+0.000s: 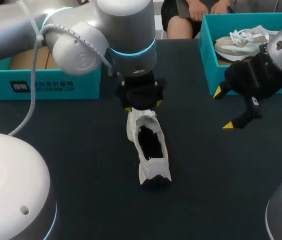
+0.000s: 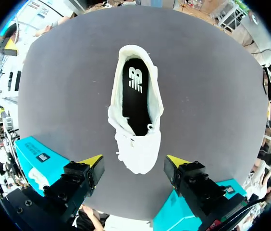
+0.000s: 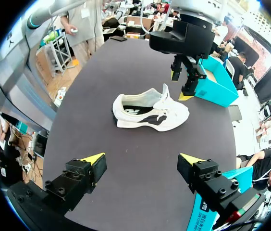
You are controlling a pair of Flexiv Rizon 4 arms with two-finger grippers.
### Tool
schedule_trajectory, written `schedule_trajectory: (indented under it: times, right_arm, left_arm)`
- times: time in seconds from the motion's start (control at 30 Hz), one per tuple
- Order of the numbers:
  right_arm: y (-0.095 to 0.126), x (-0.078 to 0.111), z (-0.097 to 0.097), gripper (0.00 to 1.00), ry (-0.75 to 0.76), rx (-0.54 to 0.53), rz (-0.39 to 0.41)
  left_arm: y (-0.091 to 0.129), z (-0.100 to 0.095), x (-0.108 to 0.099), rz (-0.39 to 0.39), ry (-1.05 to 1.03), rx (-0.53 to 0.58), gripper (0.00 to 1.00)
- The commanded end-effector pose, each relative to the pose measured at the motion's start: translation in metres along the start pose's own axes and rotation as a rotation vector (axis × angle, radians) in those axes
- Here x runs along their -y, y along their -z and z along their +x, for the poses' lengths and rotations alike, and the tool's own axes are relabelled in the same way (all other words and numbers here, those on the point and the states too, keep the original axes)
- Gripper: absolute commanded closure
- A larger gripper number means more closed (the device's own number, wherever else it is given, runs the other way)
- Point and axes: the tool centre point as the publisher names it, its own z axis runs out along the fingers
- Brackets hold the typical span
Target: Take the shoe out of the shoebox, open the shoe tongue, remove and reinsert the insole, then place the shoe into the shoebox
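Lying on its sole at the middle of the dark grey bench (image 1: 81,150) is the white low-top sneaker (image 1: 148,150), which is pointing its toe toward 12 o'clock and its heel toward 6 o'clock in the head view. Its mouth is gaping open, and the black insole with a white mark (image 2: 135,96) is sitting flat inside it. In the right wrist view the white shoe tongue (image 3: 165,94) is standing up from the opening. The left pincer (image 1: 143,106) is hanging directly over the toe end, at 12 o'clock from the sneaker, with its yellow-tipped fingers spread wide to either side of the toe and gripping nothing. The right pincer (image 1: 226,108) is hovering at 2 o'clock from the sneaker, well apart from it, with its fingers also spread wide and holding nothing. Beyond that pincer, at 1 o'clock, the open teal cardboard shoebox (image 1: 208,55) is resting on the bench and is holding a second, beige-and-white laced sneaker (image 1: 243,42). At 10 o'clock from the white sneaker, another teal cardboard box with a brown inside (image 1: 41,82) is sitting under the left arm.
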Motion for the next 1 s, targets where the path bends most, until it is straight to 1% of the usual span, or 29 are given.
schedule_trajectory:
  times: [0.03, 0.17, 0.3, 0.47, 0.53, 0.6, 0.77, 0.9, 1.0]
  right_arm:
    - [-0.001, 0.0, 0.0, 0.0, -0.001, 0.0, 0.003]
    - [-0.001, 0.0, 0.0, 0.0, -0.001, 0.0, 0.003]
    - [-0.001, 0.0, 0.0, 0.0, -0.001, 0.0, 0.003]
    - [-0.001, 0.0, 0.0, 0.0, -0.001, 0.0, 0.003]
    - [-0.001, 0.0, 0.0, 0.0, -0.001, 0.0, 0.003]
    - [-0.001, 0.0, 0.0, 0.0, -0.001, 0.0, 0.003]
    - [-0.001, 0.0, 0.0, 0.0, -0.001, 0.0, 0.003]
    - [-0.001, 0.0, 0.0, 0.0, -0.001, 0.0, 0.003]
    - [-0.001, 0.0, 0.0, 0.0, -0.001, 0.0, 0.003]
  left_arm:
    - [-0.016, -0.009, -0.002, 0.022, -0.006, -0.025, 0.49]
    - [-0.021, -0.007, -0.004, 0.023, -0.01, -0.038, 0.52]
    - [-0.024, -0.002, 0.003, 0.042, -0.029, -0.056, 0.52]
    - [-0.034, 0.002, 0.009, 0.053, -0.039, -0.071, 0.55]
    - [-0.036, 0.003, 0.012, 0.055, -0.039, -0.074, 0.54]
    - [-0.036, 0.004, 0.016, 0.062, -0.034, -0.065, 0.56]
    - [-0.032, 0.005, 0.023, 0.059, -0.022, -0.033, 0.58]
    - [-0.032, 0.003, 0.032, 0.051, -0.009, -0.016, 0.65]
    - [-0.03, 0.005, 0.043, 0.06, -0.018, -0.005, 0.65]
